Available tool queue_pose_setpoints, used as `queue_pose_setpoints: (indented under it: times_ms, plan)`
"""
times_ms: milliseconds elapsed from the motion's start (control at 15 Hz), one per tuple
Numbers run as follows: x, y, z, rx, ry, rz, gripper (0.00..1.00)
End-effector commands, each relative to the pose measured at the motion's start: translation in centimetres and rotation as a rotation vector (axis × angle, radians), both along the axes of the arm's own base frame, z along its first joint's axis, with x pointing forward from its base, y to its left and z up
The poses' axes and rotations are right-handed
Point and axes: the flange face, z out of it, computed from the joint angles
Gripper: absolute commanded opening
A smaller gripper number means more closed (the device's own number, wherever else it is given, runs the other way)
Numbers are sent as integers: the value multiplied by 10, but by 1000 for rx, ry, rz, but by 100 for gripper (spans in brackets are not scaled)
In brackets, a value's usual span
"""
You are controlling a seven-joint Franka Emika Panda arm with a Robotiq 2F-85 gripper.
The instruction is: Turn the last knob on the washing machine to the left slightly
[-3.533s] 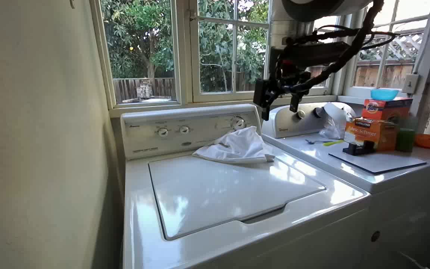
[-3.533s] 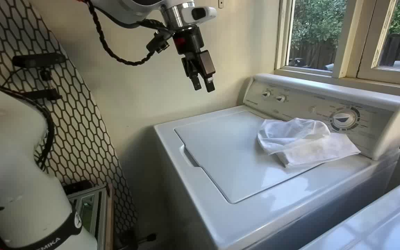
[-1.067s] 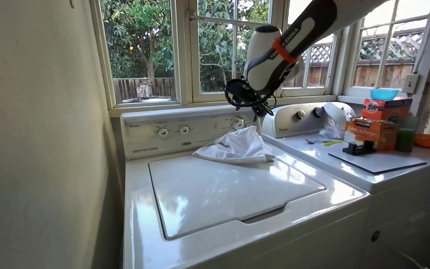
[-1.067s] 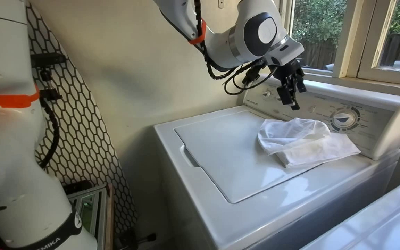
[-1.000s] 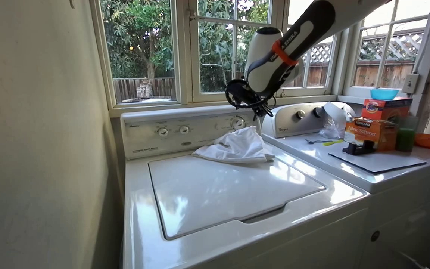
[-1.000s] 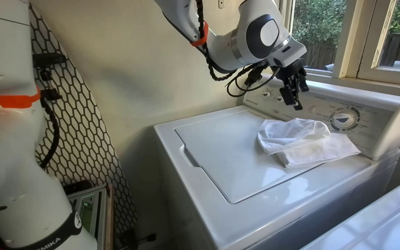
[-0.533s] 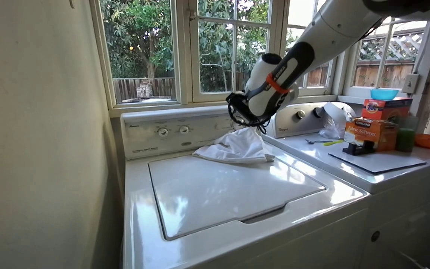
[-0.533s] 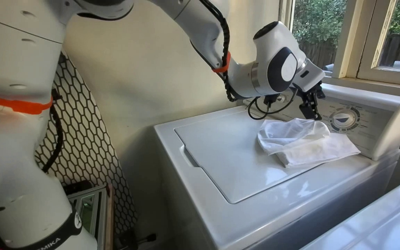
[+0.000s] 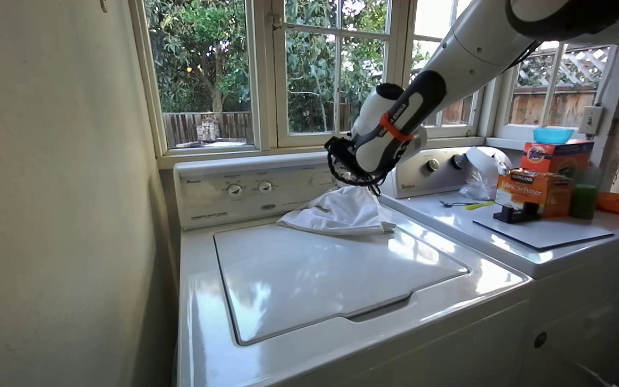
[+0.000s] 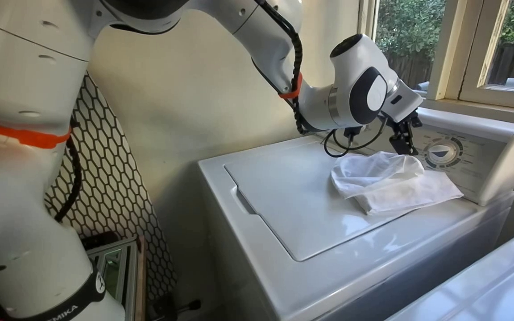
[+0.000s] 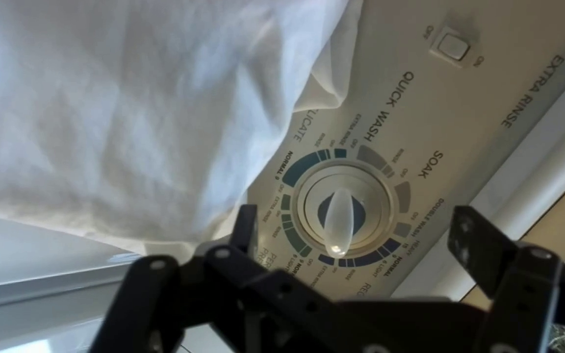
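The washing machine point(image 9: 309, 279) is white, with a cream control panel, and stands in both exterior views point(image 10: 283, 191). Its last knob point(image 10: 442, 154) is large and round with a raised handle and a printed dial around it. In the wrist view the knob point(image 11: 340, 223) shows between the fingers, its handle pointing down the picture. In the remaining exterior view the arm mostly hides it. My gripper point(image 11: 355, 223) is open and empty, its fingers spread wide on either side of the knob, apart from it. In an exterior view the gripper point(image 10: 411, 136) hangs just beside the knob, tilted toward the panel.
A crumpled white cloth point(image 10: 386, 178) lies on the lid against the panel, just below the gripper; it also shows in the wrist view point(image 11: 155, 122). Two smaller knobs point(image 9: 249, 188) sit along the panel. A second white appliance point(image 9: 427, 209) bears boxes and bowls. Windows stand behind.
My arm has swung across the machine to the panel, then moved down and toward the last knob. In the last half second it has moved only slightly. The cloth lies as before.
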Motion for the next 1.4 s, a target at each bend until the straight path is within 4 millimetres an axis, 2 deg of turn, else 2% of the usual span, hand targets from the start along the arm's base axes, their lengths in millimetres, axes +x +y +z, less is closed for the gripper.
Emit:
queue_pose_setpoints:
  times_ms: [0, 600, 667, 867, 933, 1000, 1067, 1200, 1333]
  plan:
    - [13, -6, -3, 14, -36, -14, 100]
    - [41, -26, -25, 12, -45, -31, 100]
    - [44, -26, -27, 16, -45, -34, 89]
    - [52, -28, -32, 20, -51, -35, 66]
    - [54, -28, -32, 19, -53, -32, 55]
    - [56, -28, -31, 16, -55, -33, 55]
    - [58, -28, -31, 16, -58, -34, 51]
    - [61, -29, -30, 10, -66, -33, 56]
    - [64, -31, -31, 1, -63, -35, 70]
